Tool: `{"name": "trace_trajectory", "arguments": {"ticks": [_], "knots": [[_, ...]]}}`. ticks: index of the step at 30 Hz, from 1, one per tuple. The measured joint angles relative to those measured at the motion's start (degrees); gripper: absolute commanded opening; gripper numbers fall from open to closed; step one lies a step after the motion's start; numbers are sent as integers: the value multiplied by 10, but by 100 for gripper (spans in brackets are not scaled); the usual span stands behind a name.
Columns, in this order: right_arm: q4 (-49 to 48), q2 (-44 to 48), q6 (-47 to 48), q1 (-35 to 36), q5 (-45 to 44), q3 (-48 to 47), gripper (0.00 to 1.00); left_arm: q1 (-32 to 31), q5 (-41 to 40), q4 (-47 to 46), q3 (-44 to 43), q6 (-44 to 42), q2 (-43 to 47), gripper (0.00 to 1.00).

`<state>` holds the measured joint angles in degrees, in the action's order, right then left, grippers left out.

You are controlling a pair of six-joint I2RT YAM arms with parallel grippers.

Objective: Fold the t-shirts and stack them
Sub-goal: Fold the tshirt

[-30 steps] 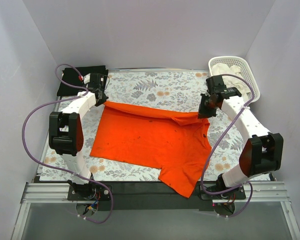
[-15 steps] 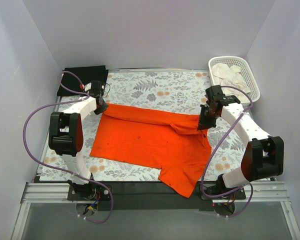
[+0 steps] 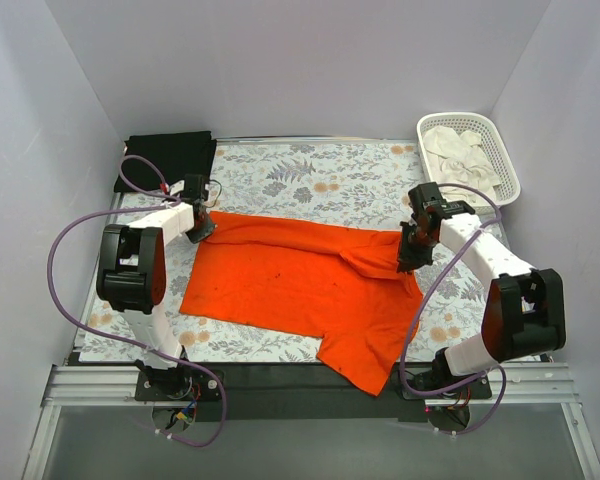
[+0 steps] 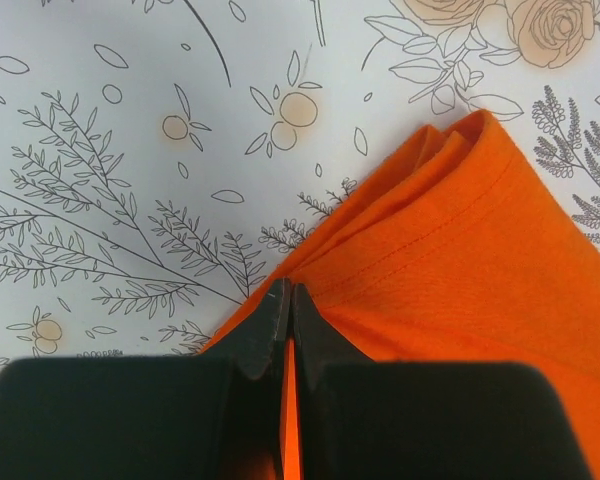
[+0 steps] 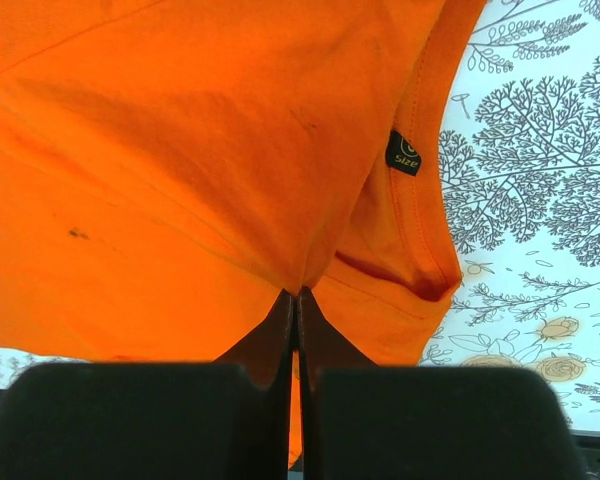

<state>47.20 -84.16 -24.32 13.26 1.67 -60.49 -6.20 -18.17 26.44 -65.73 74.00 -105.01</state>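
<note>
Up top, the orange shirt (image 3: 300,290) lies spread on the table (image 3: 310,170), its far edge rolled over. The left tool (image 3: 202,228) pinches the far-left corner and the right tool (image 3: 407,262) pinches the far-right end. The black shirt (image 3: 167,158) lies at the far-left corner, the basket (image 3: 500,150) far right. Left wrist: jaws clamped tight on a fold of orange cloth over the floral tablecloth (image 4: 130,150). Right wrist: jaws closed on orange fabric, with a size label (image 5: 404,153) at the neckline.
</note>
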Motion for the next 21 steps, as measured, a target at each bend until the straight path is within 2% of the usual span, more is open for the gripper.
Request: {"name": "trace_trajectory", "arguments": {"ticks": [6, 8, 10, 11, 14, 17, 21], "knots": [[-10, -10, 15, 0, -2, 23, 24, 0, -2, -16, 10, 2, 3, 3], [-12, -11, 26, 0, 0, 23, 29, 0, -2, -17, 16, 3, 9, 11], [-12, -10, 35, 0, 0, 23, 38, 0, -2, -16, 18, 3, 15, 18], [-11, -9, 39, 0, -1, 22, 40, 0, -1, -16, 20, 3, 21, 26], [-10, -4, 52, -2, -14, 12, 41, 0, 0, -14, 23, 3, 48, 40], [-21, -3, 61, -17, -20, -9, 43, 0, 3, -15, 23, 1, 87, 45], [-79, -5, 61, -66, -5, -18, 46, 0, 17, -27, 18, -4, 121, 47]]}}
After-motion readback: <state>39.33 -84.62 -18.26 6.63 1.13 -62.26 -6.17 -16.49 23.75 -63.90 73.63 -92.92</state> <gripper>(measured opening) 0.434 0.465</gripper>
